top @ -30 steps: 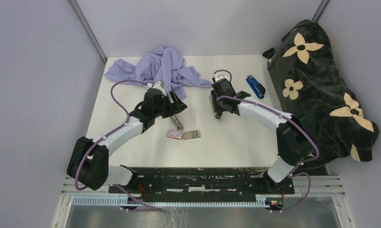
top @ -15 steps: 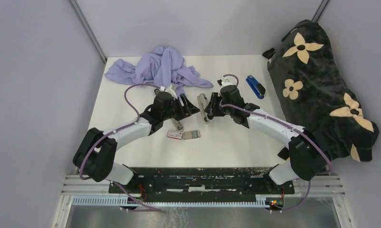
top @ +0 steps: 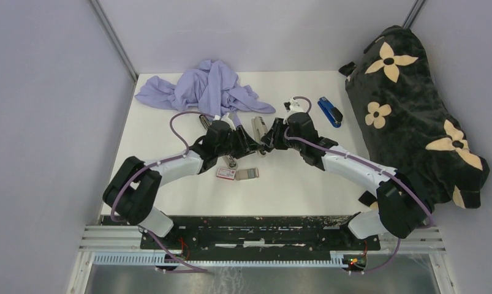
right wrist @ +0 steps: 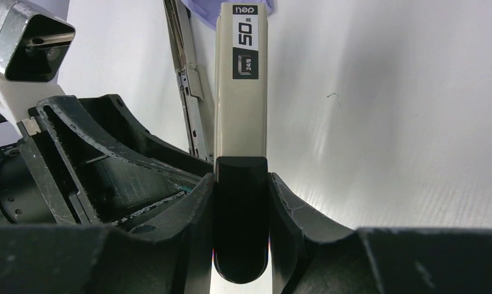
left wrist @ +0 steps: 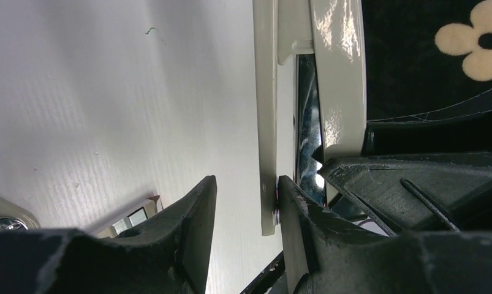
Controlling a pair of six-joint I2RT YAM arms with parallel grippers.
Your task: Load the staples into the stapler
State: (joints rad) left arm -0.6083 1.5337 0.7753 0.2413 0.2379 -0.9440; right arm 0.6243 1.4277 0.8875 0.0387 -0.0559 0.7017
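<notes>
Overhead, my two grippers meet at the stapler mid-table, but how they grip is hidden there. My right wrist view settles one: the right gripper is clamped on the stapler's black rear end, with another stapler lying on the table beyond it. My left wrist view settles the other: the left gripper stands partly open astride a thin beige edge, one finger touching it and the other clear. The top view shows the staples, on the table beside the box.
</notes>
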